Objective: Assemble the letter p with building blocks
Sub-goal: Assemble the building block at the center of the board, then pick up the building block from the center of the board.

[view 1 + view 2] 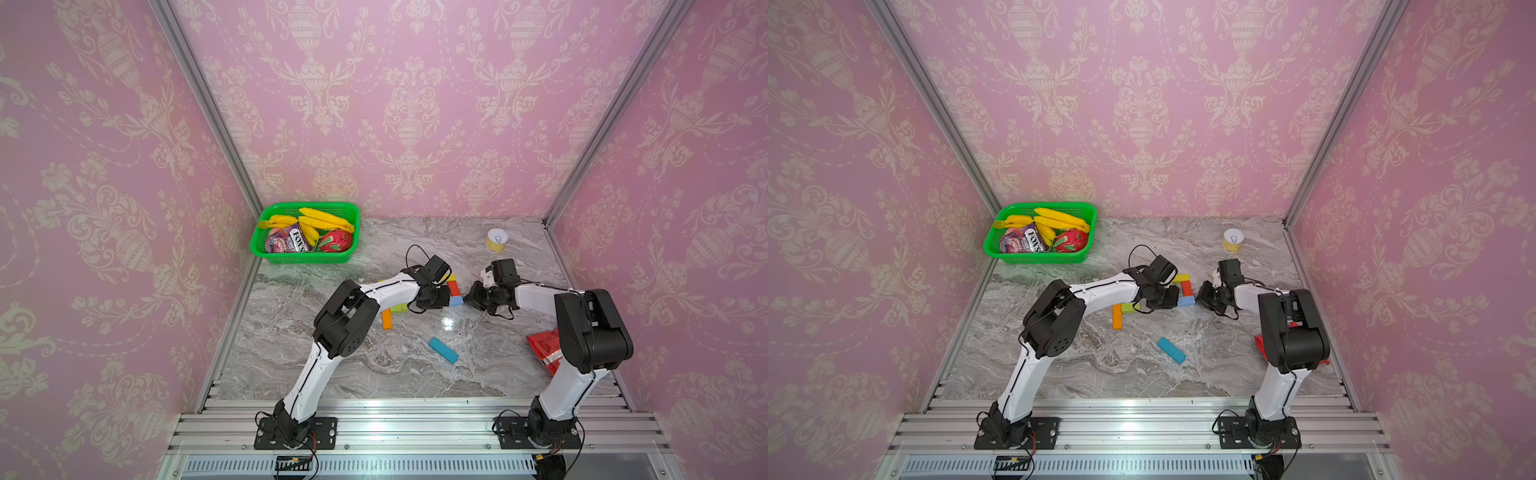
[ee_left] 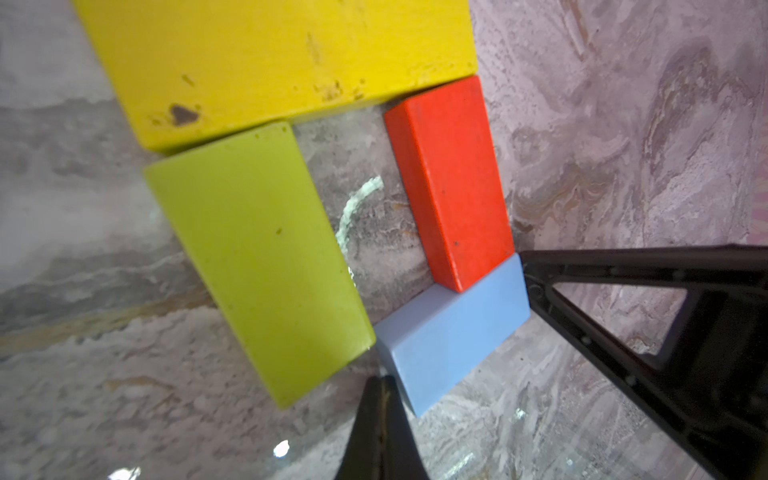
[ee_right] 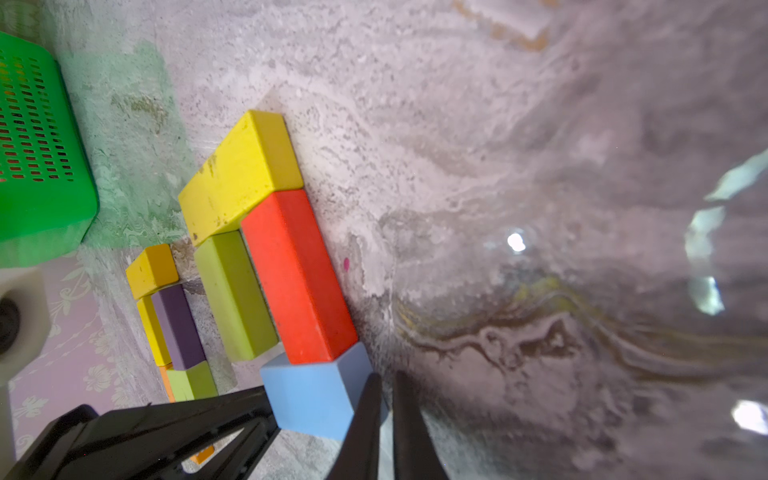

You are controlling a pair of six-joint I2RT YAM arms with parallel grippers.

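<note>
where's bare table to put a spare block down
Bare marble between the green basket and the can, and from the teal block to the front rail. Crowded mid-table: left gripper, right gripper and the block loop meet.

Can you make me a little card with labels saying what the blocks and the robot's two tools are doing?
Ring: yellow block, red block, light blue block and lime green block, around a bare gap
Left tool: shut, at one end of the light blue block
Right tool: shut, at its other end
Apart: teal block, lying alone
</note>
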